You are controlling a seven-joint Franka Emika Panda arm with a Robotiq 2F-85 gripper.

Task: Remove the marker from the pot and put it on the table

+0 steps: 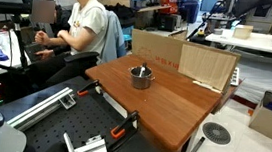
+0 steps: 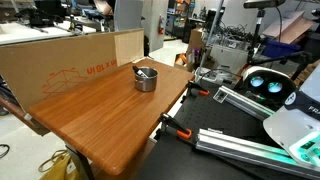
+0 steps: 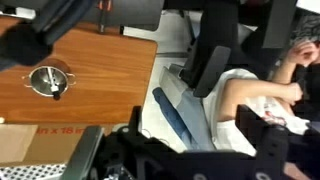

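Observation:
The small steel pot (image 1: 141,78) stands on the reddish-brown wooden table (image 1: 167,114), near its far edge; it shows in both exterior views (image 2: 146,77). In the wrist view the pot (image 3: 49,80) is at the far left with the dark marker (image 3: 52,86) leaning inside it. The marker also shows as a dark stick in the pot in an exterior view (image 2: 143,71). My gripper (image 3: 195,128) is open and empty. Its dark fingers frame the bottom of the wrist view, well off to the side of the table (image 3: 100,70) and far from the pot.
Cardboard boxes (image 1: 202,64) (image 2: 70,60) stand along the table's edge behind the pot. A seated person (image 1: 80,30) (image 3: 262,100) is beside the table. A black metal frame with orange clamps (image 1: 80,131) (image 2: 205,125) adjoins the table. A round vent grille is set in the floor.

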